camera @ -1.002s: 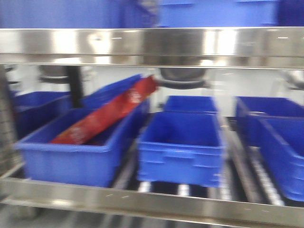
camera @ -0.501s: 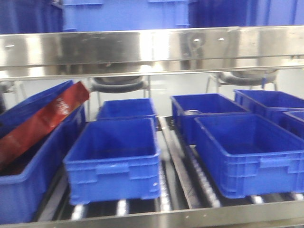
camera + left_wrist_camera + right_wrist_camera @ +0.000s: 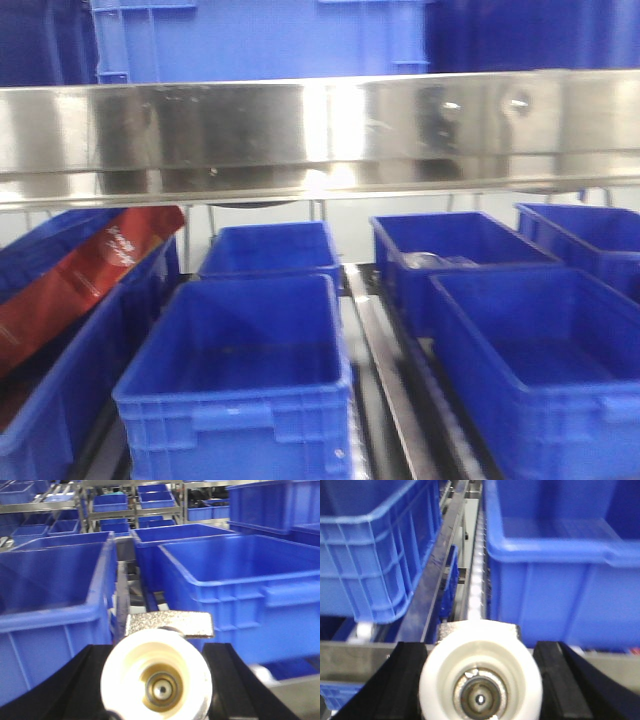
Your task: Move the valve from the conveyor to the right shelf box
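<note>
Holding one valve apiece, I have both sets of jaws clamped shut on their loads. My left gripper (image 3: pixel 156 652) presses its black fingers (image 3: pixel 75 685) against either side of the left valve (image 3: pixel 157 680). Its white cap with a brassy centre faces the left wrist camera, and a rough silvery block juts out just above the cap. My right gripper (image 3: pixel 477 650) grips the right valve (image 3: pixel 480 680) the same way, white cap toward the lens, grey block above, right-hand fingers (image 3: pixel 405 680) tight on each flank. Beyond the left valve stand a near-left box (image 3: pixel 50 580) and a near-right box (image 3: pixel 240 575), both blue, and the valve lines up with the narrow roller lane (image 3: pixel 129 587) between them. Beyond the right valve a steel front rail (image 3: pixel 350 655) crosses low, then a roller track (image 3: pixel 477 580) runs away between a ribbed blue box (image 3: pixel 375 545) and a smooth blue box (image 3: pixel 560 555). Both valves sit in my jaws on the near side of these boxes. The front view shows a bright steel shelf beam (image 3: pixel 320 130) across the top. Under it are a middle front box (image 3: pixel 235 370), a right front box (image 3: pixel 540 370) and more blue boxes behind. A red packet (image 3: pixel 80 280) leans out of the leftmost box (image 3: pixel 60 410). Something pale lies in the rear right box (image 3: pixel 455 250); I cannot make out what.
</note>
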